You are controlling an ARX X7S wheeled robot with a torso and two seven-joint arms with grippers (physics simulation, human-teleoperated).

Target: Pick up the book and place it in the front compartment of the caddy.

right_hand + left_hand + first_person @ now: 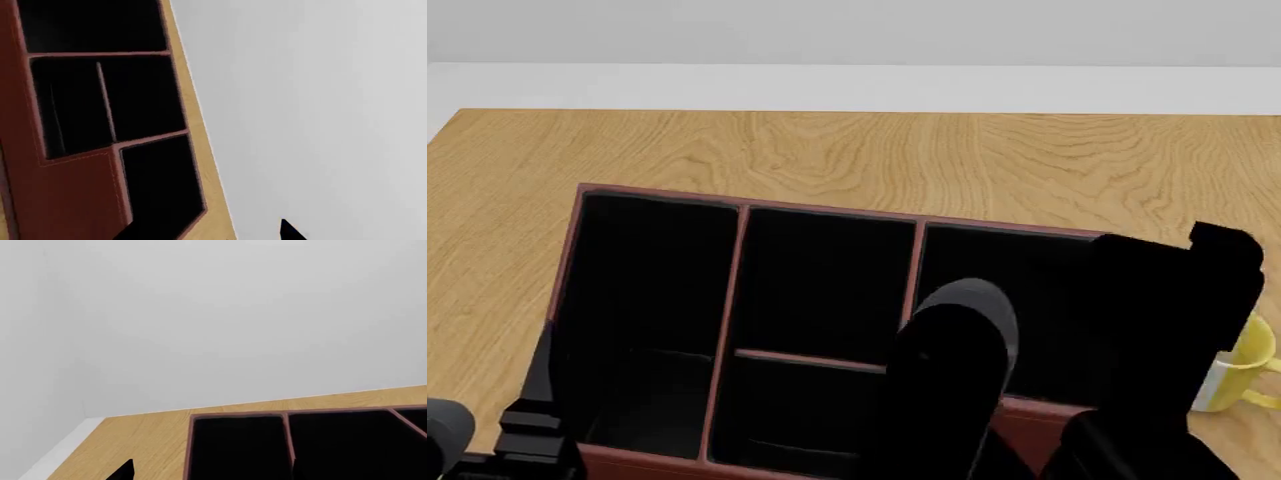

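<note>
On the wooden table [827, 150], the caddy [73, 200] is seen standing open-topped, with a yellow mug [1244, 370] just beside its right end. The front compartment [827, 280], the larger cell of the caddy's middle column, is shown black-lined, and nothing can be made out inside it. The book cannot be picked out with certainty: no white page edges are visible anywhere, and a flat black block [1168, 340] over the caddy's right cell may be the book or part of the right arm.

Of the left gripper [123, 472] only one dark tip is seen beside the caddy's corner, so whether its fingers are apart or together cannot be told. The same holds for the right gripper [288, 231], of which a single tip is clear, off the caddy's end.

The book is judged to be light, stiff and smooth-covered, liable to slip or swing if pinched at a corner. It would best be held across its thickness near the middle of the spine edge and lowered upright into the cell.
</note>
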